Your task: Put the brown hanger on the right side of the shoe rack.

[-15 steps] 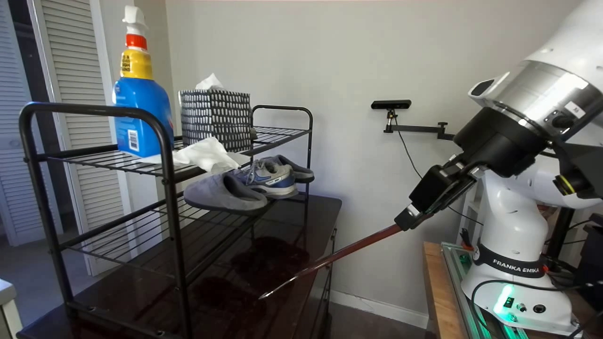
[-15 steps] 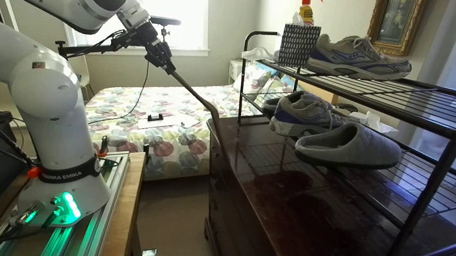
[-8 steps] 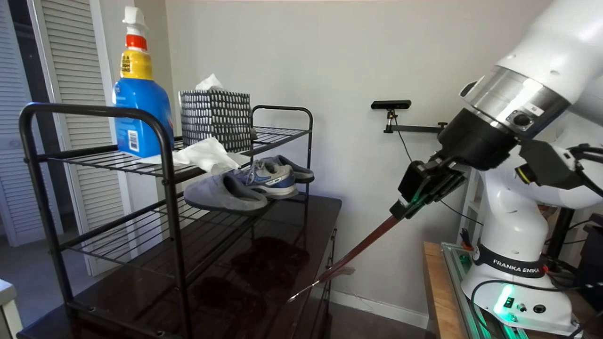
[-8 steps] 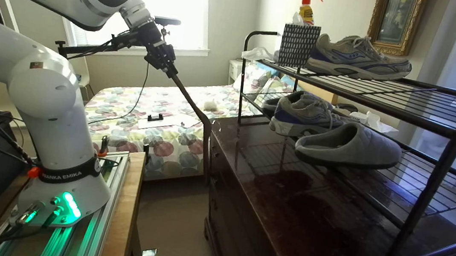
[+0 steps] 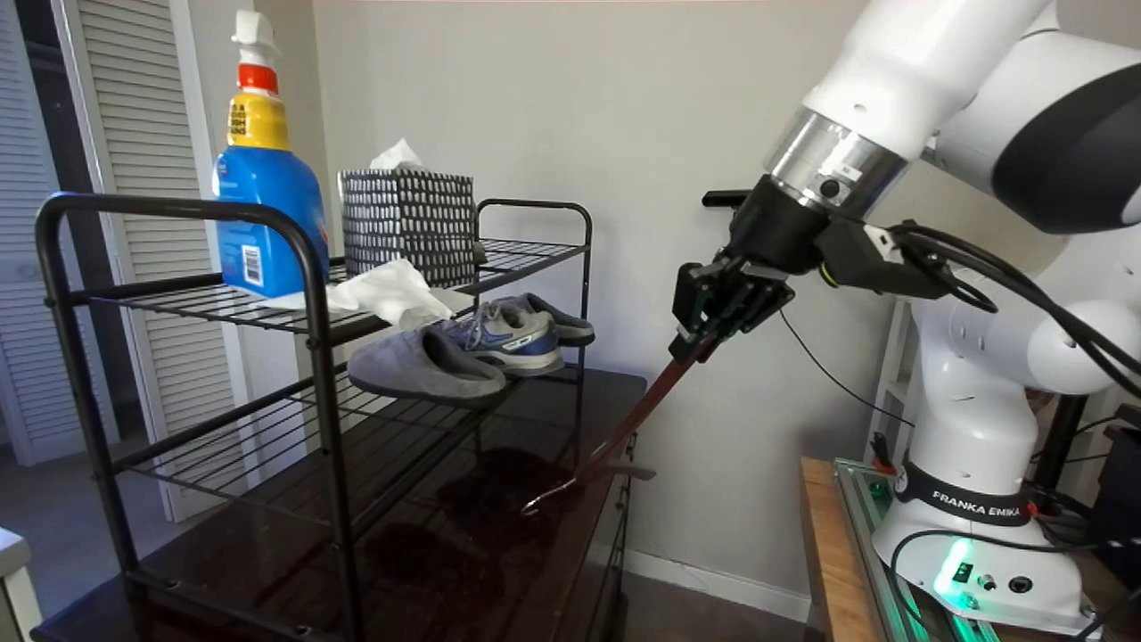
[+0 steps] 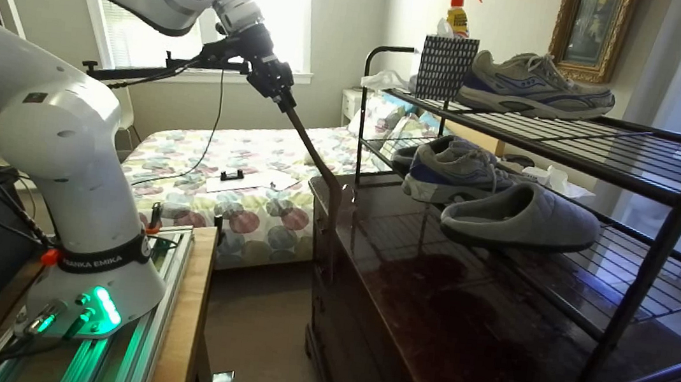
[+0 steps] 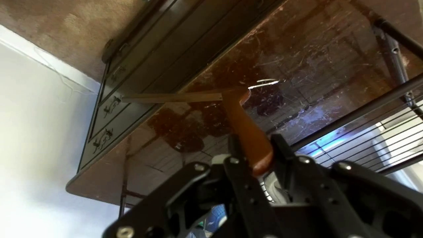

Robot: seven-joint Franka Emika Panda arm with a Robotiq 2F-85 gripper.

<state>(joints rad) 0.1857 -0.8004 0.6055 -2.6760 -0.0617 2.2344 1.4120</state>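
Brown hanger (image 5: 640,410), slim, of reddish-brown wood, with a bright metal hook (image 7: 264,85). It hung slanting downward from one end, outside the shoe rack (image 5: 328,428) and apart from its shelves; its bend was near the edge of the glossy dark-brown cabinet (image 6: 422,322). Whether hanger and cabinet touched could not be told from these angles.

Jaws, black, at the end of the white robot arm (image 6: 63,146). They were clamped on the hanger's upper end, one to either side of the wood in the wrist view.

Shoe rack, black tube frame with wire-grid shelves; it stood upright on the cabinet. The upper shelf bore a blue spray bottle (image 5: 267,209) with a yellow neck and red collar, a black-and-white patterned tissue box (image 5: 408,227), a crumpled white tissue (image 5: 392,292) at the shelf's edge and, just beside the box, a grey running shoe (image 6: 535,88). The shelf below held a grey slipper (image 6: 558,219), a second running shoe (image 6: 442,174) next to it and a further slipper (image 5: 569,323) beyond, partly hidden by the shoe.

Background: a bed (image 6: 247,222) with a cover of coloured circles stood beyond the arm; a gilt-framed picture (image 6: 592,34) hung behind the rack.
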